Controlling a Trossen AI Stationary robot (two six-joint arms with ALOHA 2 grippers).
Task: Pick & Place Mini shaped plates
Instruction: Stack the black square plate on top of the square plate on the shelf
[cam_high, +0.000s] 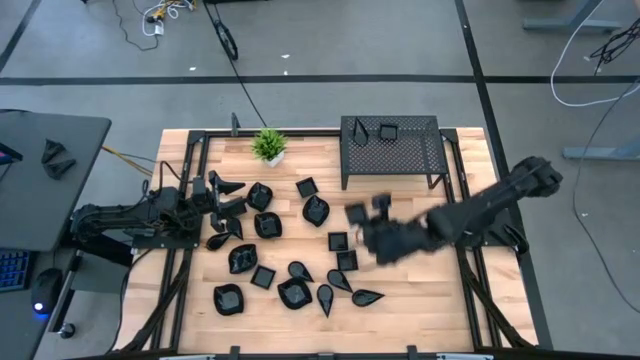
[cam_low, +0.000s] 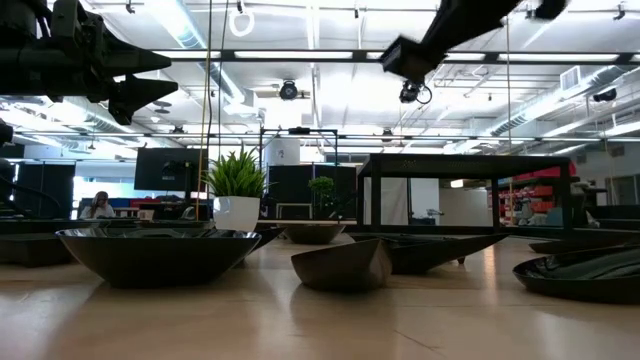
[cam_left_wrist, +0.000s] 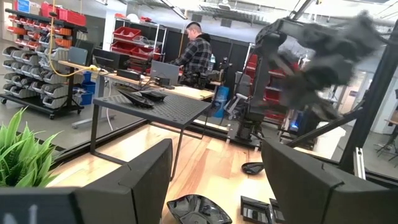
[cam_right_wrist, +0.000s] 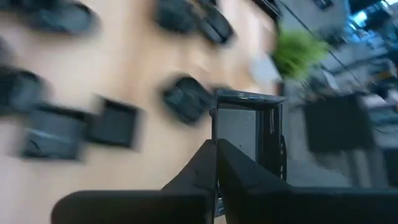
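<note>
We take the rack (cam_high: 391, 147) as landmark, standing at the table's (cam_high: 420, 300) far edge. The potted plant (cam_high: 268, 145) sits left of it along that edge. The mini plates (cam_high: 290, 250) lie scattered before it, and 2 more (cam_high: 373, 130) rest on top of it.

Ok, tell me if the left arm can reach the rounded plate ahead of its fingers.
Probably yes: the left gripper hangs open above the table, the rounded plate lies uncovered just ahead, and the right gripper, holding a square plate, is farther off.
</note>
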